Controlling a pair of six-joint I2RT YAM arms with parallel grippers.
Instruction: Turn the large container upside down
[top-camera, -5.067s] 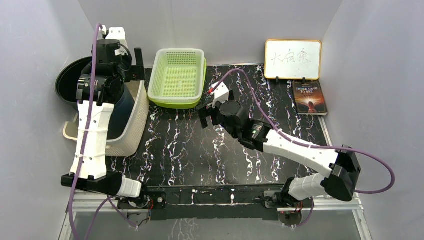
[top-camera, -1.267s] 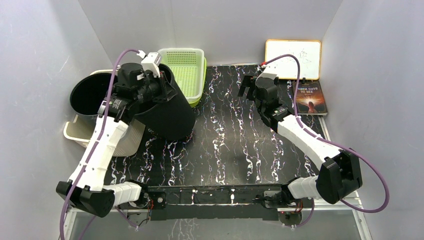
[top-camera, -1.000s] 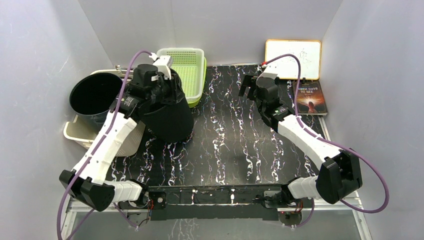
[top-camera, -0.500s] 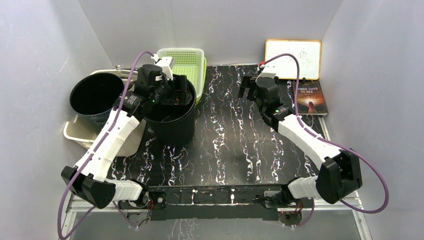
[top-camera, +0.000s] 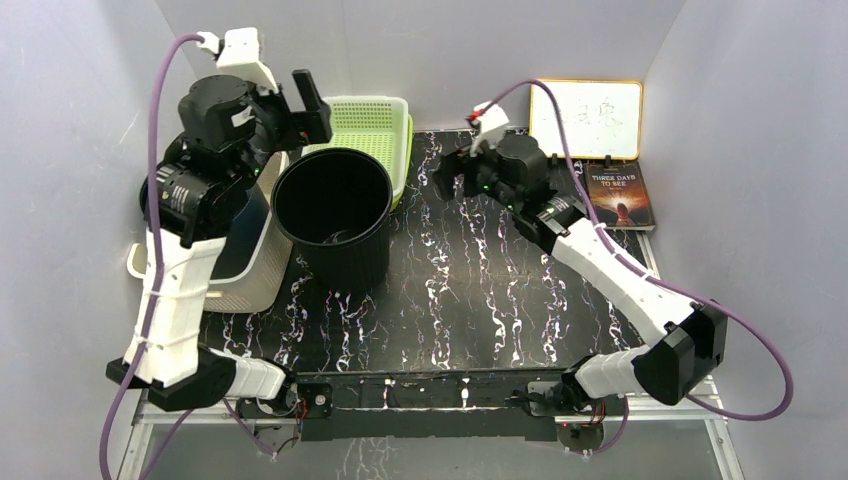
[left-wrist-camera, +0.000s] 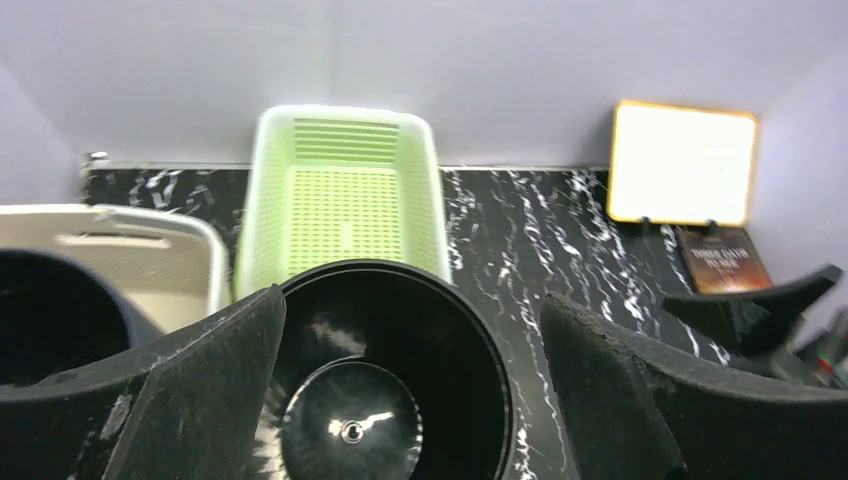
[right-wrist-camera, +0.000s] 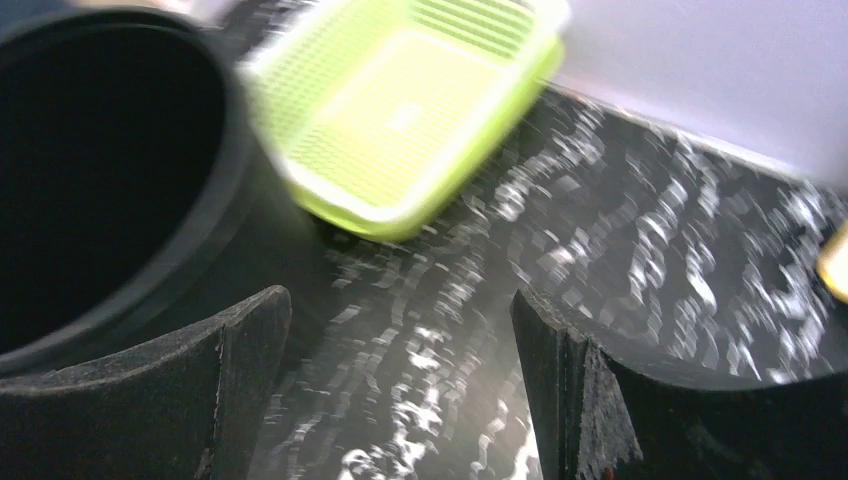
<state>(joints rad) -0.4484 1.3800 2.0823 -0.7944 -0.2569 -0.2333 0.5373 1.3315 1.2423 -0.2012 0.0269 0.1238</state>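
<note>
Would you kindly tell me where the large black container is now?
In the top view, the large black container stands mouth-up, left of centre, in front of the green basket and beside the beige tub.

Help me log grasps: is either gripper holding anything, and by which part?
Nothing is held. The left gripper hangs open above the upright container, and the right gripper is open beside its rim, with only bare space between its fingers.

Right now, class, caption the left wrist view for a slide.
Open left claw frames the upright black bucket, green basket behind it.
</note>
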